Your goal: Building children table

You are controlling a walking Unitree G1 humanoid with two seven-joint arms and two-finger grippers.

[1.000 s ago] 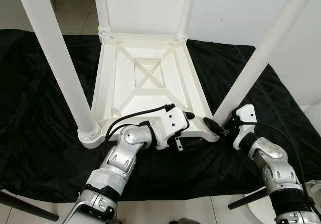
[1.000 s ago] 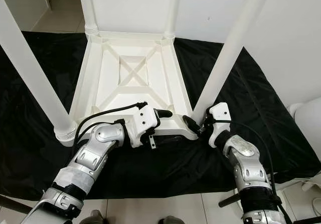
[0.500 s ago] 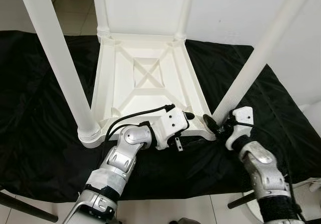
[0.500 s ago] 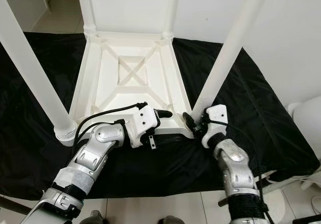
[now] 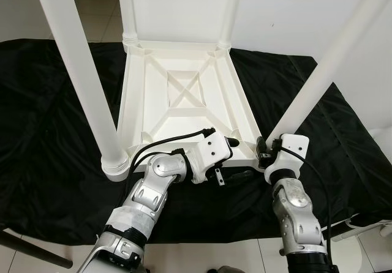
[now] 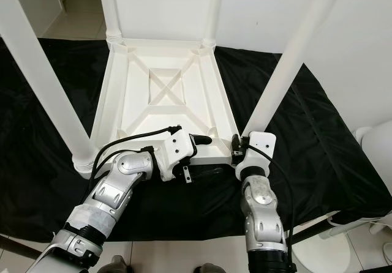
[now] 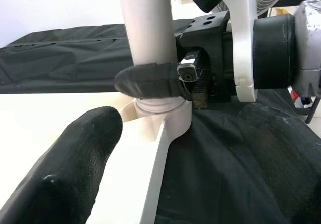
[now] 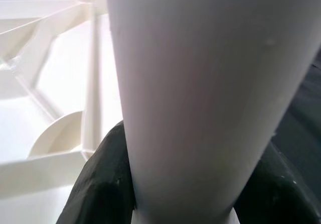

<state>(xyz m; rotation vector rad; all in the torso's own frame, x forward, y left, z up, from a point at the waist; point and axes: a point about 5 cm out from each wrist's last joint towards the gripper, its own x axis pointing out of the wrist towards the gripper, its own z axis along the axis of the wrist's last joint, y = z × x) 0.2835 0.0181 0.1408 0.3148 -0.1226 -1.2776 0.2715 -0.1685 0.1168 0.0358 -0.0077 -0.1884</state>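
Four table legs (image 5: 78, 71) cut off at the top, right hand (image 7: 165, 81) fingertips behind near leg

A: Right gripper (image 7: 168, 81) is clamped tight, one black finger (image 8: 98, 184) on each side of what it holds, silver forearm rising almost straight up to the wrist.

B: And the left gripper (image 5: 228, 143)?

A: Elbow bent, wrist turned across toward the right one. Its fingers (image 7: 75, 158) are spread wide, gripping nothing, tips just short of the right gripper.
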